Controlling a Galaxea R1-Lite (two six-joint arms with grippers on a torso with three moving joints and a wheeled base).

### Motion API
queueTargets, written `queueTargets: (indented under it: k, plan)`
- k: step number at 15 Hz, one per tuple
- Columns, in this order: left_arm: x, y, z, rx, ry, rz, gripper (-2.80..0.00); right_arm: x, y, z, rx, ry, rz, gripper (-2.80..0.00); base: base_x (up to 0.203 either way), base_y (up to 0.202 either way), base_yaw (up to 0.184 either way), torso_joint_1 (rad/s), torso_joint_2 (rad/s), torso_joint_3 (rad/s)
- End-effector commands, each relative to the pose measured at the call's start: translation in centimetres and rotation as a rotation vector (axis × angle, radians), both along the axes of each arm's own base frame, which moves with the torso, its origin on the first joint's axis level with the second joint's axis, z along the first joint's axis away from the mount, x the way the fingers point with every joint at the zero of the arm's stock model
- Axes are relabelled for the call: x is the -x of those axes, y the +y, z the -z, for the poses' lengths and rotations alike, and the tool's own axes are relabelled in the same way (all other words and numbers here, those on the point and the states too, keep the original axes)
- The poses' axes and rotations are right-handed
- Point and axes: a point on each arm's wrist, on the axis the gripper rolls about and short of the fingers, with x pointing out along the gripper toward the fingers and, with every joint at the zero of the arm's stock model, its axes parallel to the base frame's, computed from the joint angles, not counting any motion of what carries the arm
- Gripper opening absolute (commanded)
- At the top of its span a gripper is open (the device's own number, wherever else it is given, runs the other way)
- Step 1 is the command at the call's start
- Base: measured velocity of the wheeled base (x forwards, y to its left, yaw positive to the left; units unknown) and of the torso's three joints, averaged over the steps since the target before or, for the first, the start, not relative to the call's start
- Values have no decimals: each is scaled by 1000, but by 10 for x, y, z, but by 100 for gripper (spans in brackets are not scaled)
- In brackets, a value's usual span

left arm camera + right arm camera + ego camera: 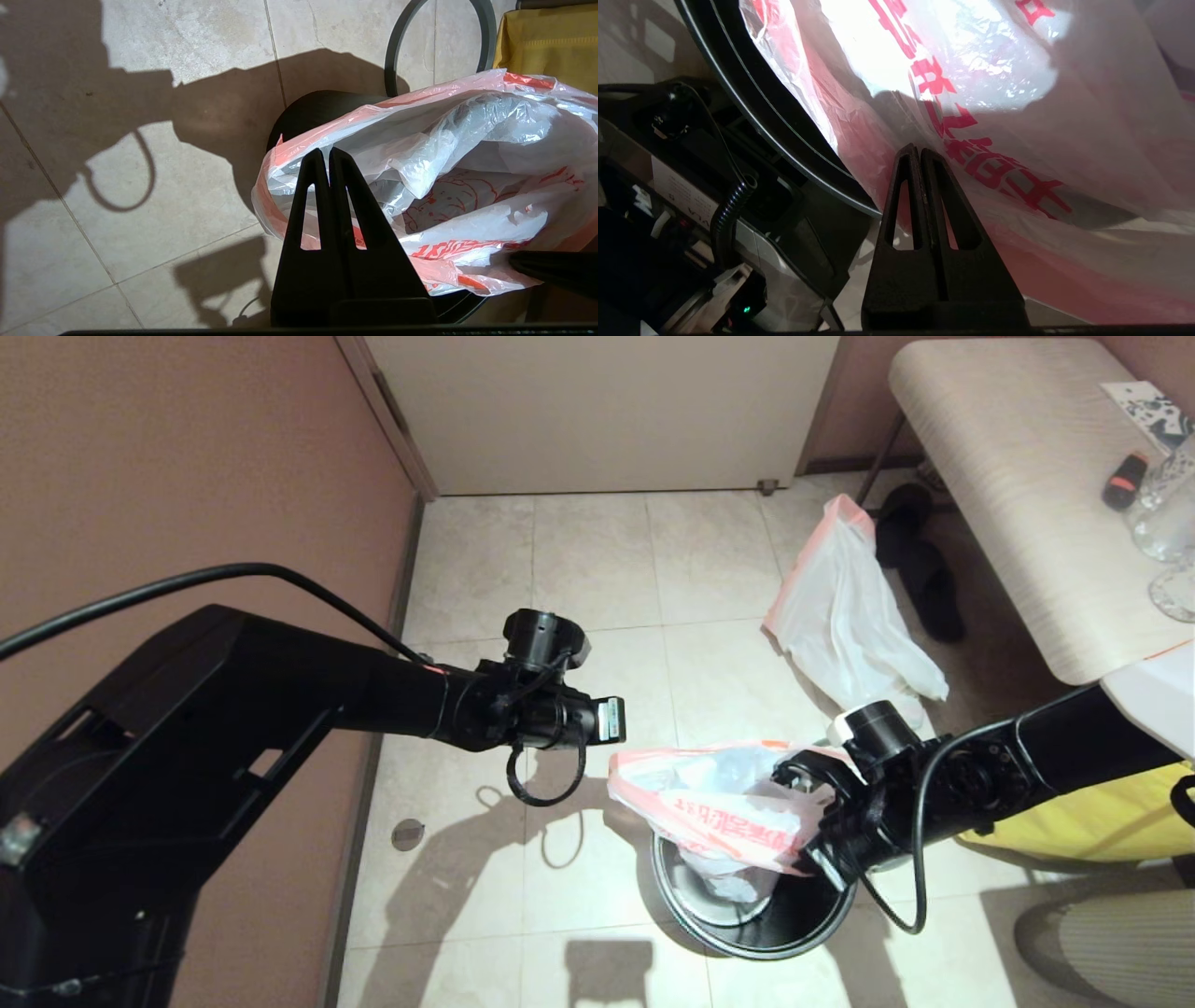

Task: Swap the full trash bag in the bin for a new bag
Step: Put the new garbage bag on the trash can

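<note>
The new bag [719,803], white with large red characters, hangs open over the black bin [803,919], held only by my right gripper. My left gripper [328,153] points down at the bag's left rim, jaws shut above the pink edge. At the bag's right edge, my right gripper [808,782] is shut on the plastic, which fills the right wrist view [920,148]. The bag's bottom dips into the bin. A grey hoop [395,51] shows just beyond the bin. The full trash bag [850,616], plain white with a pink-red rim, lies on the floor behind.
A yellow bag [1102,821] sits right of the bin under my right arm. A pale table [1027,476] with glassware [1167,504] stands at the right, dark shoes [920,569] beside its leg. A brown wall runs along the left, with a door at the back.
</note>
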Motion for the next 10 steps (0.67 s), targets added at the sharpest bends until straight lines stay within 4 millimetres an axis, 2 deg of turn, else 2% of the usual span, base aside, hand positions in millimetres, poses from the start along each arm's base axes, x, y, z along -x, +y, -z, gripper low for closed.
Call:
queueTargets:
  k: [1, 6, 10]
  plan:
    - [-1, 1, 1, 1, 3, -3, -280, -8, 1, 15, 16, 50, 2, -280, 0, 0, 0, 0, 0, 0]
    - [-4, -1, 3, 1, 6, -6, -280, -18, 4, 39, 29, 109, 25, -280, 0, 0, 0, 0, 0, 0]
    - [6, -15, -5, 14, -6, 8, -280, -13, 2, 12, -4, 66, 48, -280, 0, 0, 0, 0, 0, 0]
